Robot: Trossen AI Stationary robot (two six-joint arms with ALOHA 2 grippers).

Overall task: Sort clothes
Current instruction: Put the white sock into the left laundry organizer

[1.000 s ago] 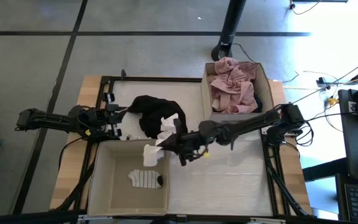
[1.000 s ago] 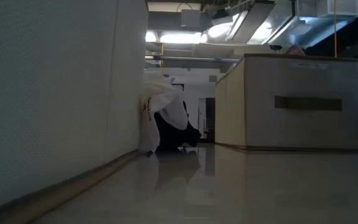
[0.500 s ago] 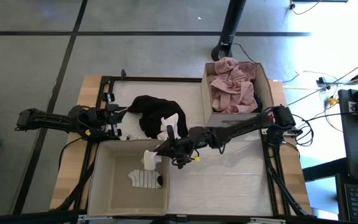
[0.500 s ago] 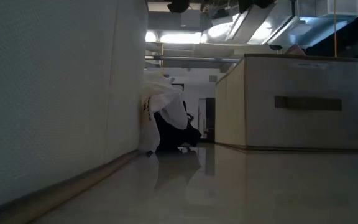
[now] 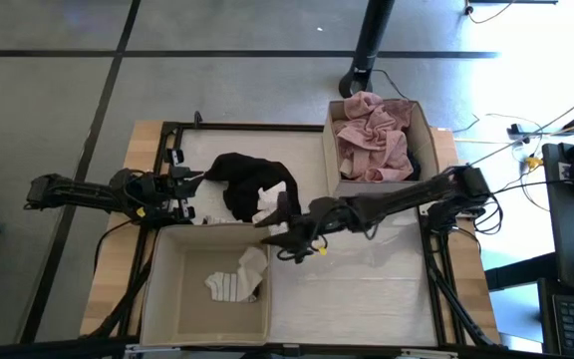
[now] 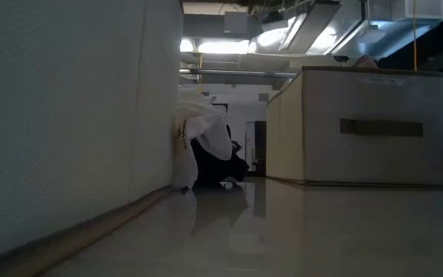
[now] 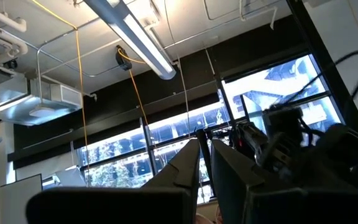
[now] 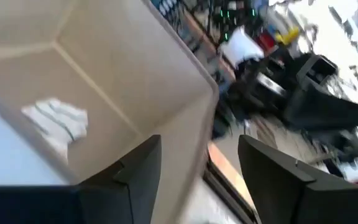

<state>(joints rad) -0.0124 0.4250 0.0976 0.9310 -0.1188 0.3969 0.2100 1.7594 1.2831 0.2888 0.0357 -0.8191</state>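
Two pieces lie in the near beige box (image 5: pixel 162 299): a white piece (image 5: pixel 251 267) draped over the striped piece (image 5: pixel 229 287). Right gripper (image 5: pixel 289 242) hangs just beside that box's corner, jaws spread wide with nothing between them. Left gripper (image 5: pixel 189 185) waits just beyond the box's far wall, fingers nearly together, and no cloth shows between them. Black garment (image 5: pixel 247 181) with white cloth (image 5: pixel 267 204) sits beyond that wall, the pink garment (image 5: pixel 372 136) in the far box (image 5: pixel 422 130). Risk: reaching back for the pile, the open jaws could snag the box rim, or grab black and white together.
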